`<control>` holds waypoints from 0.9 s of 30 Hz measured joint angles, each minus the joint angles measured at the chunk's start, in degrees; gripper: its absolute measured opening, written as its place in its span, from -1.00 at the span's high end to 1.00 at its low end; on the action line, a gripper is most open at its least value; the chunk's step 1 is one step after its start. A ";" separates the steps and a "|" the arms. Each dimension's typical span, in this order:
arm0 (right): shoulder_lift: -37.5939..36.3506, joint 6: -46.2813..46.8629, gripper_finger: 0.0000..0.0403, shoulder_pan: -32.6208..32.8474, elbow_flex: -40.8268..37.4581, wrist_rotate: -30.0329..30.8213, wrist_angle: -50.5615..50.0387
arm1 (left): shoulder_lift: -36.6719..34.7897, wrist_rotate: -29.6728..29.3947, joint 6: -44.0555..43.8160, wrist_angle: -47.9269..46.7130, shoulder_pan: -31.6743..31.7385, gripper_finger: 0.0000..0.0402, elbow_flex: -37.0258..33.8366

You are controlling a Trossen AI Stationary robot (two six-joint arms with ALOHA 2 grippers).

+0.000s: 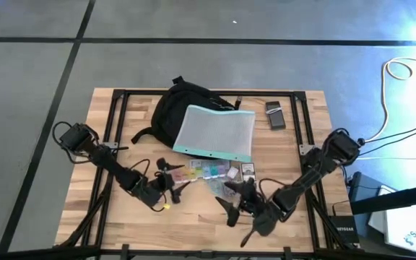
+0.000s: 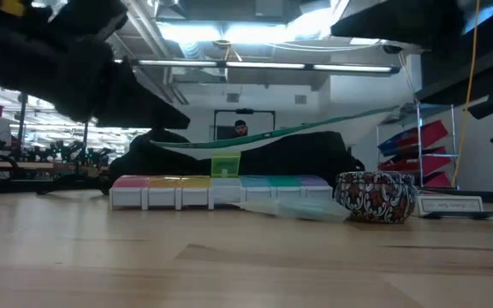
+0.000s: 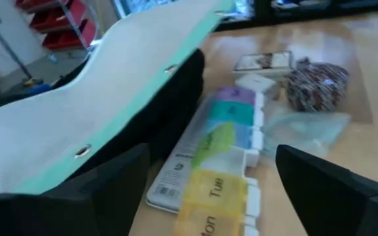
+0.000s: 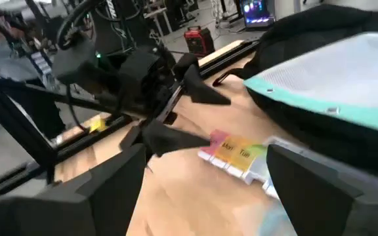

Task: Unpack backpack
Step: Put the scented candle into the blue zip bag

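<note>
1. my left claw point(image 1: 166, 189) hung open and empty over the near part of the tabletop point(image 1: 107, 115), its fingers spread wide, just short of the pill organiser point(image 1: 209, 170).
2. my right claw point(image 1: 238, 209) was open too, gripping nothing, high over the near edge beside the clear plastic bag point(image 1: 219, 186).
3. the pill organiser lay as a row of coloured lidded boxes; on the yellow ones i could read "tue" and part of "mon". a flat card with a barcode lay along its side, its print too small to read.
4. next to it sat a small patterned pouch point(image 2: 375, 197), and farther off a dark flat device point(image 1: 275, 115) lay near the far right corner.
5. the backpack point(image 1: 170, 112) rested at the far middle of the tabletop, with the teal-edged mesh pouch point(image 1: 215, 131) lying across its front.
6. i judged the unpacking well along: several things were already out. whether anything was left inside the backpack i could not tell.
</note>
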 joint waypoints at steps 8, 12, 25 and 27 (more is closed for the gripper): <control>4.92 8.61 -0.49 0.51 0.00 0.52 0.41 | 1.93 9.09 5.63 -0.38 6.53 -0.57 3.47; 6.03 8.50 -0.49 0.51 0.05 0.56 1.07 | 4.41 10.73 11.28 -5.42 7.39 -0.57 8.70; 6.21 8.37 -0.49 0.58 0.11 -0.02 1.12 | 5.68 19.23 13.88 -4.93 7.07 0.46 10.80; 6.21 8.37 -0.49 0.58 0.11 -0.03 1.11 | 5.68 20.62 14.53 -6.07 7.36 0.76 10.76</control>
